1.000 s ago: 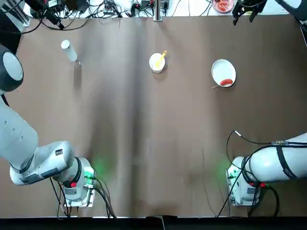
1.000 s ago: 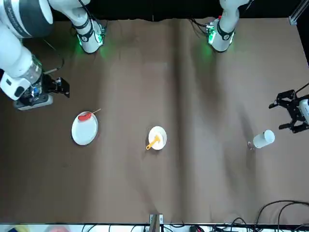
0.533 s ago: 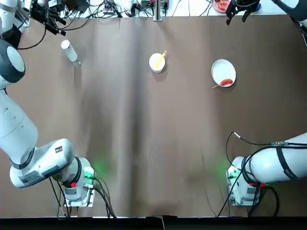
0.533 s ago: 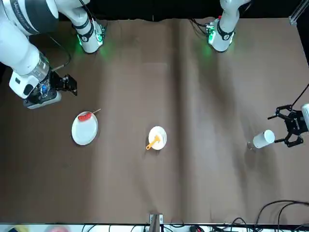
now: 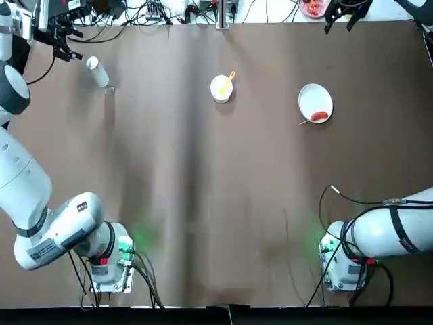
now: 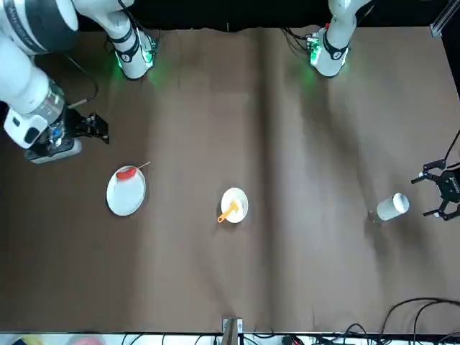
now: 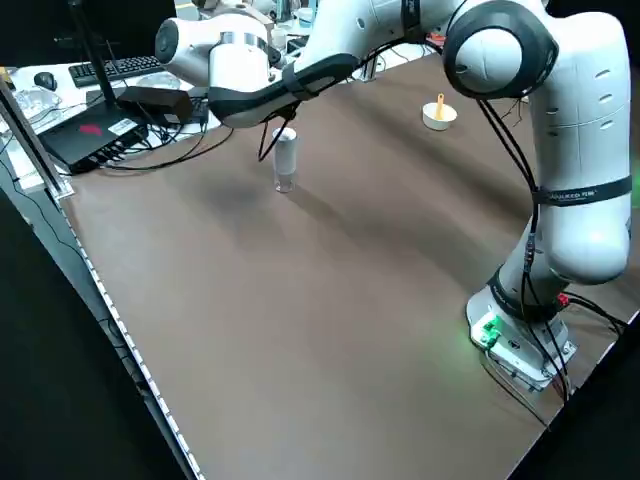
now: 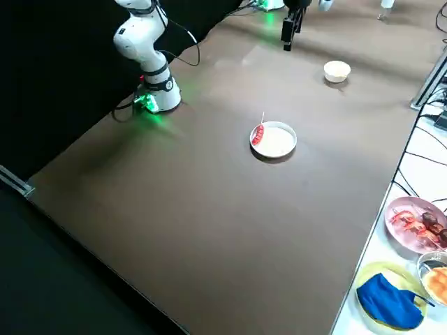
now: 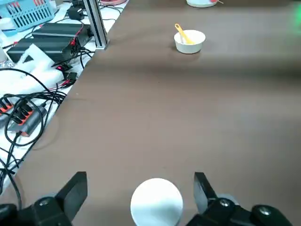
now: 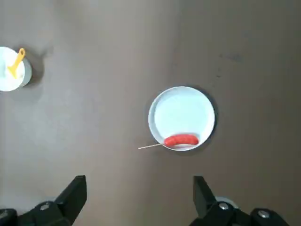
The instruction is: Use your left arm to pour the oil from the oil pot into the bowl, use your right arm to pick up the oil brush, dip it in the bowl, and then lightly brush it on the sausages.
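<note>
The oil pot [image 5: 97,70], a slim clear bottle with a white cap [image 9: 156,202], stands upright at the table's far left. My left gripper [image 6: 440,192] hovers open above and beside it, apart from it; in the left wrist view the cap sits low between the fingers [image 9: 77,188]. At the far middle, the white bowl [image 5: 220,89] holds the yellow oil brush [image 5: 228,80]. One red sausage [image 5: 319,116] on a thin stick lies on the white plate [image 5: 315,98]. My right gripper [image 10: 138,181] hangs open high above the plate, beyond the table's far edge [image 5: 347,13].
Cables, black boxes and a blue basket [image 9: 28,12] line the far edge, with a metal post [image 5: 221,13] at its middle. Off the table's far edge, toward the right, sit a pink dish of food [image 8: 415,222] and a blue cloth [image 8: 391,301].
My left gripper has come down and toward the oil pot, still well above it. The right gripper shifted slightly and returned. Bowl, brush, plate and sausage have not moved.
</note>
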Tool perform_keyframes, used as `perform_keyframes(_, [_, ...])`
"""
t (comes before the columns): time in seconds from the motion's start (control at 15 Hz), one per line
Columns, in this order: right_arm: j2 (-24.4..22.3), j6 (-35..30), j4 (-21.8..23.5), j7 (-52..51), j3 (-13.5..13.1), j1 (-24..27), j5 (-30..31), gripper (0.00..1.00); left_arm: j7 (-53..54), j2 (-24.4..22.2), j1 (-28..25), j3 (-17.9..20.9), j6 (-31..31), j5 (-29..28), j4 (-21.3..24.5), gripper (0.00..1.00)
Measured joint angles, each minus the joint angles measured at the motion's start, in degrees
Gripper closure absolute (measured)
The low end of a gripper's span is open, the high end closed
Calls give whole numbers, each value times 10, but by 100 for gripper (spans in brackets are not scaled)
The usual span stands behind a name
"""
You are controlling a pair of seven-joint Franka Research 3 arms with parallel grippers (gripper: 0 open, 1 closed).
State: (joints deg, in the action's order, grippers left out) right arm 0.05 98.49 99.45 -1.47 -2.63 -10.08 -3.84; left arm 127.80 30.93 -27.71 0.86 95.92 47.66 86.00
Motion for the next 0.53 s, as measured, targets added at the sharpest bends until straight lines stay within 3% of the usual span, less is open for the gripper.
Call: perform_keyframes(0.53, [0,4,0,0,1,12,-4,0,55,73,-22,-1,-1,38,-2,0])
